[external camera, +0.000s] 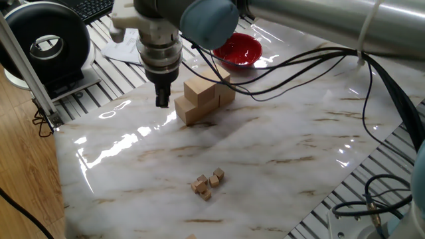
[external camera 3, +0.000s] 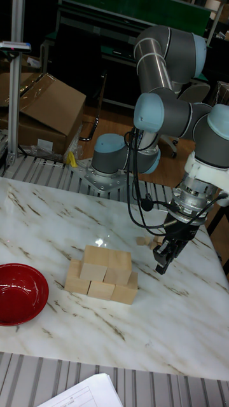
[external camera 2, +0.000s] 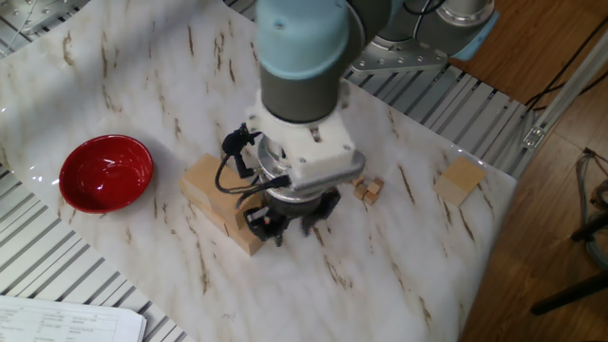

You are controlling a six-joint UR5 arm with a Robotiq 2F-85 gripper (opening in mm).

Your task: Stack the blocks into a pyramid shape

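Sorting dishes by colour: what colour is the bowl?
Red; the bowl shows best in the other fixed view.
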